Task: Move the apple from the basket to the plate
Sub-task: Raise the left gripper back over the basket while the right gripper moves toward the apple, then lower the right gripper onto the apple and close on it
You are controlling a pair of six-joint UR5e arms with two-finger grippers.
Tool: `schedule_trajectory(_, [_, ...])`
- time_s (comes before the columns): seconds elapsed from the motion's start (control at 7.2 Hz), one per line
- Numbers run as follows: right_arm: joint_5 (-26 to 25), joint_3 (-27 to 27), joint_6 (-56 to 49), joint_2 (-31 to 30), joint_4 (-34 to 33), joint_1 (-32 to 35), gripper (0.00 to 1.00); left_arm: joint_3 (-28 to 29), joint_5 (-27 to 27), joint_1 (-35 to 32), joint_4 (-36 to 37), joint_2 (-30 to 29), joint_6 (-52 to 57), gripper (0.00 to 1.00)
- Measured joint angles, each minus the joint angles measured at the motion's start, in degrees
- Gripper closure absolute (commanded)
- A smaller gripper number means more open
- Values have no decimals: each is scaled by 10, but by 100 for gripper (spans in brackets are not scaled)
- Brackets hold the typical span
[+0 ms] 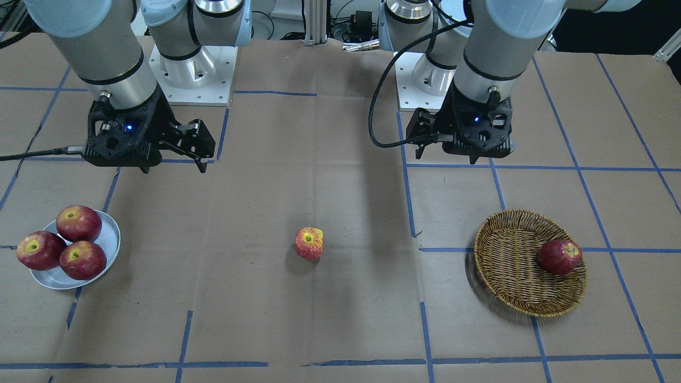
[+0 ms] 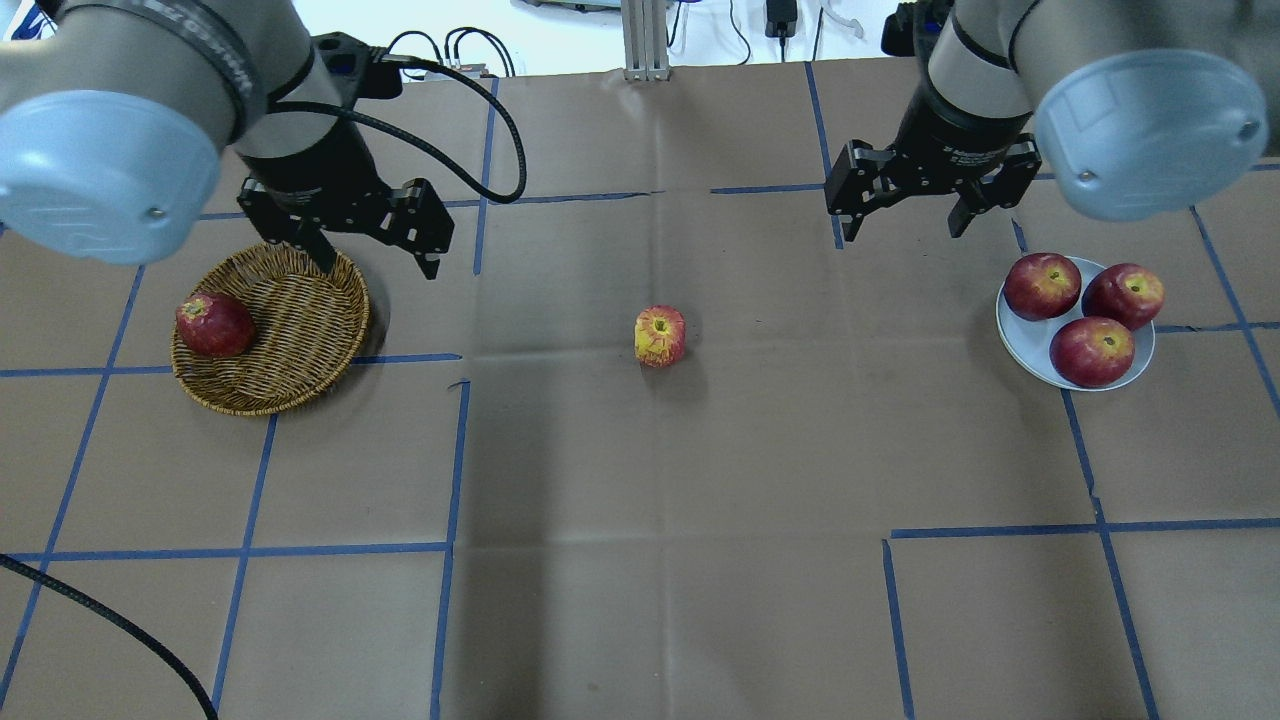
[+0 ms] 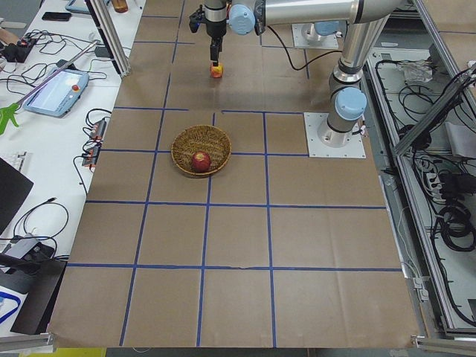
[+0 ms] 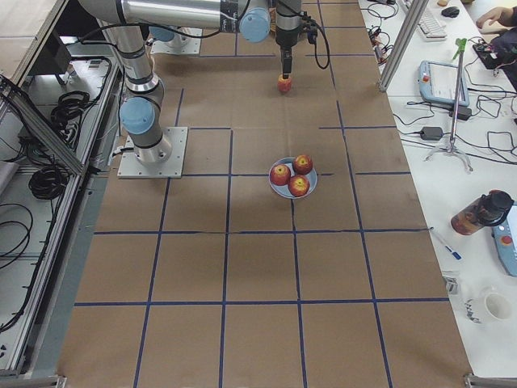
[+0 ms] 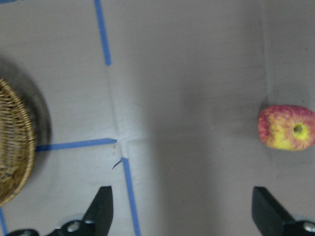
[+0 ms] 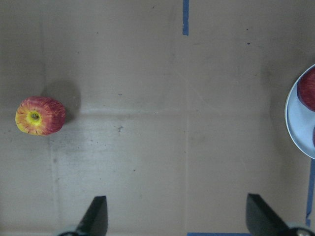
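Observation:
The pale pinkish-red apple [image 1: 309, 243] with a yellow stem patch stands alone on the brown paper at the table's middle [image 2: 660, 336], outside both containers. It shows in the left wrist view [image 5: 287, 127] and the right wrist view [image 6: 40, 116]. The wicker basket [image 2: 300, 330] sits on my left and holds one dark-red apple [image 2: 213, 324]. The pale plate [image 2: 1020, 335] sits on my right with three dark-red apples [image 2: 1090, 350]. My left gripper [image 2: 378, 262] hangs open and empty by the basket's far rim. My right gripper [image 2: 902, 232] hangs open and empty, left of the plate.
Blue tape lines cross the brown paper on the table. The arm bases [image 1: 191, 69] stand at the robot's edge. Benches with cables and devices line the table's side [image 3: 52, 85], seen in the side views.

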Motion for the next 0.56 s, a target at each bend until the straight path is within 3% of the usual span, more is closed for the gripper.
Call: schedule_trajectory(0.56, [-7,-2,151,95,-115,130,0,0,0,13,-66,49,6,1])
